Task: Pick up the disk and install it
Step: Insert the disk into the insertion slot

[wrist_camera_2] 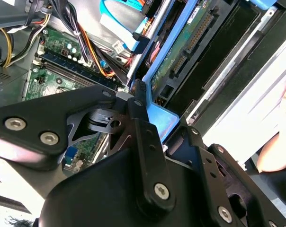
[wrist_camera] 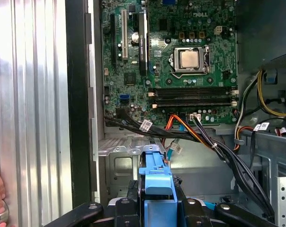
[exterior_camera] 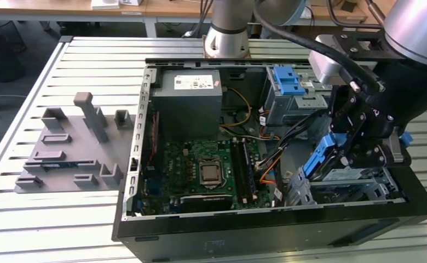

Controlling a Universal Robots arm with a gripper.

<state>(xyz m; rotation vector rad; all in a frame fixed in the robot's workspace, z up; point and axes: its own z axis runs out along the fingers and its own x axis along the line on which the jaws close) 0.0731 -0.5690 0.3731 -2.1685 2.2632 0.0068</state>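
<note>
Holding disk (exterior_camera: 322,159) at drive cage (exterior_camera: 374,192) — jam risk.
Pinched tight in gripper (exterior_camera: 356,156), tilted; may bind on cage wall or snag cables (wrist_camera: 218,146) just beside.

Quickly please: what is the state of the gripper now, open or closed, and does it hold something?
The gripper is closed, holding the disk.

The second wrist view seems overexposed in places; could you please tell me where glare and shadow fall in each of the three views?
Second wrist view: the table is blown out to white, its detail lost. First wrist view: the motherboard is evenly lit, while the table's slats gleam. Exterior view: even light overall, with shadow around the disk.
</note>
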